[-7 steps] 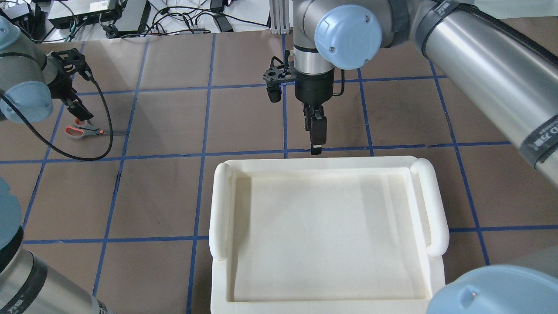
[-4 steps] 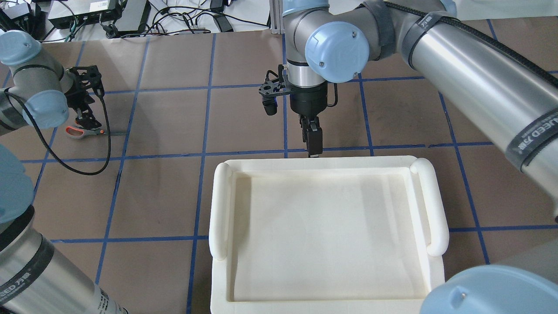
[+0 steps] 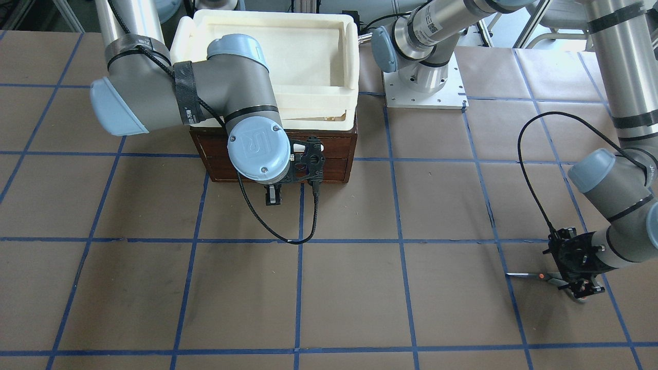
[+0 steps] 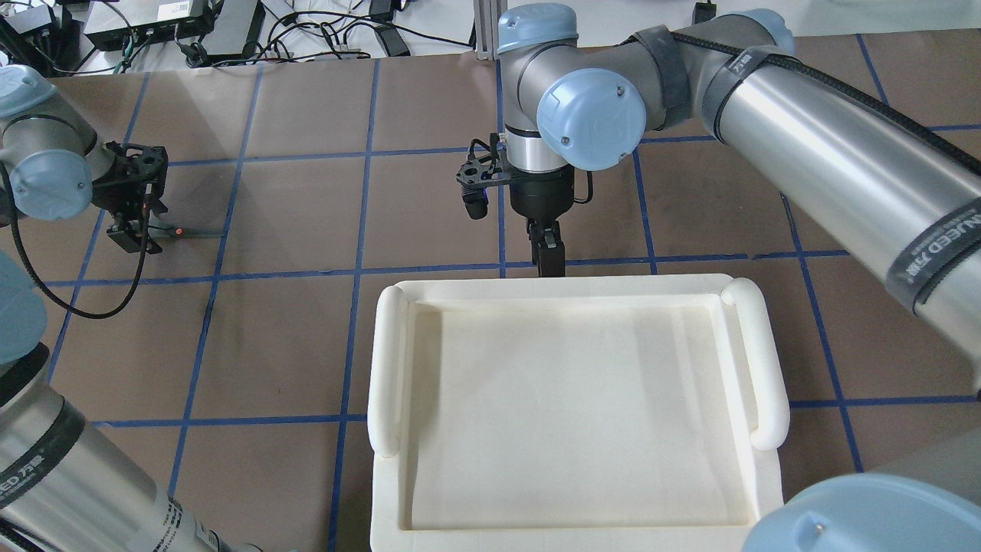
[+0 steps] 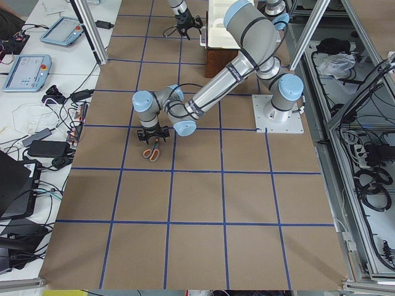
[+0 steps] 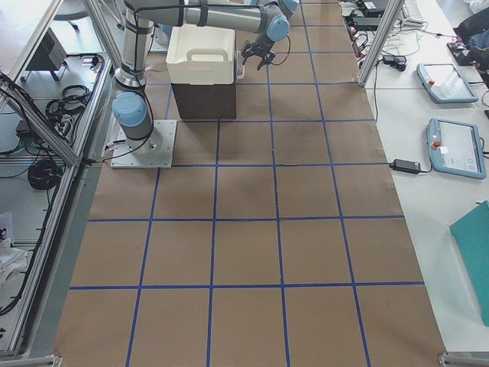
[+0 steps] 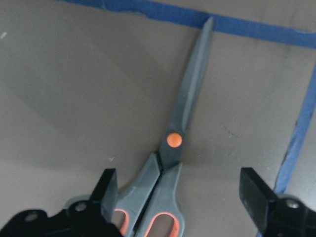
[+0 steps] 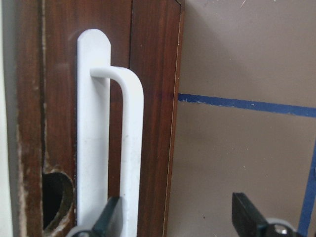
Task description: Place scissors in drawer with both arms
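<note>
1. The scissors (image 7: 173,140) lay flat on the bench (image 3: 360,298) with blades closed. Their tip touched a blue tape line (image 7: 247,22), well apart from the drawer (image 3: 329,154).
2. The left pincer (image 7: 180,195) stood wide open astride the grey handles and gripped nothing. One finger sat close by a handle loop; the other was well clear.
3. The right pincer (image 8: 177,217) was spread and empty at the drawer's dark front. One finger was at the white bar handle (image 8: 132,148), though we could not tell whether it touched. The other finger was out over bare bench.
4. The cream tray (image 4: 567,285) sat on top, its front edge just beside that pincer. Open bench lay between drawer and scissors.
</note>
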Robot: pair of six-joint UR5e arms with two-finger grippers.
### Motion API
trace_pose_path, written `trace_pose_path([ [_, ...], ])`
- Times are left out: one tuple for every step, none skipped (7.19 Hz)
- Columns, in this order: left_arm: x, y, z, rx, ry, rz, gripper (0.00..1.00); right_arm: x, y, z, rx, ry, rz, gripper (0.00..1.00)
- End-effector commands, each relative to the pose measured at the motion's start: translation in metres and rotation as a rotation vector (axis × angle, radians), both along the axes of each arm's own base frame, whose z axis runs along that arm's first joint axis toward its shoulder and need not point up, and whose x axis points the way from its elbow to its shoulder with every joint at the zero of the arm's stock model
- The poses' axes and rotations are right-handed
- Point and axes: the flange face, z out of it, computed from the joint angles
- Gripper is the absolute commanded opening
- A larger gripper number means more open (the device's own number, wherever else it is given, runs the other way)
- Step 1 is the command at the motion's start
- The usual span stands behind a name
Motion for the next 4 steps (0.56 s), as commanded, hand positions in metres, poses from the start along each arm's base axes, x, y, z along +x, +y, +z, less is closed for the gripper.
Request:
trace_pose_path([
  [0.0047,0.0005,-0.0092,0.019,0.014,-0.032,0.89,0.0016,0.0039,0.0083,-0.001,-0.009,-0.033,0.82],
  [0.0047,-0.0022,-0.0063,0.008,0.011,-0.035,0.89,0.0008,0.0067,0.0082,0.006,-0.006,-0.035,0.81],
  [0.005,-0.003,-0.0051,0.006,0.015,-0.073,0.85,-0.0007,0.0107,0.0021,0.019,0.001,-0.037,0.81],
  [0.0049,-0.0029,-0.0065,0.006,0.017,-0.096,0.85,-0.0009,0.0124,-0.0011,0.026,-0.002,-0.034,0.81],
])
